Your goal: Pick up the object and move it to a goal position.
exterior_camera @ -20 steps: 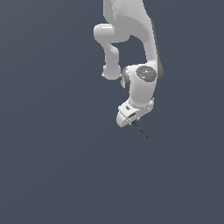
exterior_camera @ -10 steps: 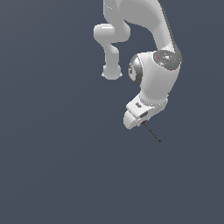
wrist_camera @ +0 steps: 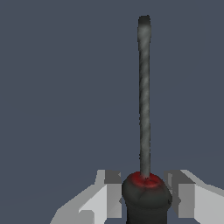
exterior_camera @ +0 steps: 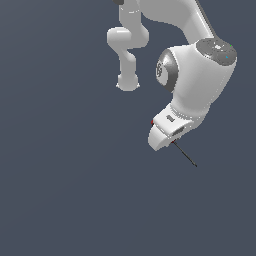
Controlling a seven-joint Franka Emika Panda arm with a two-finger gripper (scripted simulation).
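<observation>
**Rod gripped, arm carrying it toward exterior view's right**

Arm (exterior_camera: 195, 75): over the last sec it has swung toward the exterior view's right and lower in frame; wrist now looks much bigger, so prob. closer to the cam too. Base link stays far, upper centre. Judgement: pick phase looks done, this is transport to goal. No goal marker visible in either view, so can't say how far is left.

Gripper (wrist_camera: 146, 199): in wrist view the two white fingers (wrist_camera: 107, 197) sit close on either side of the rod's dark handle, narrow gap, pads touching or v. nearly touching it. Reads as closed on the handle, nothing else held. In exterior view fingers are hidden under the hand.

Rod (exterior_camera: 185, 154): has travelled with the gripper, same pose relative to it a sec ago, so grip seems firm, no slip seen. Sticks out from under the hand, slanting down toward exterior view's right, clear of the floor as far as I can tell.

Looks: v. thin straight black shaft, faintly twisted texture in wrist view, blunt dark tip; red collar where shaft meets a fatter black handle. Like a small screwdriver.
</observation>
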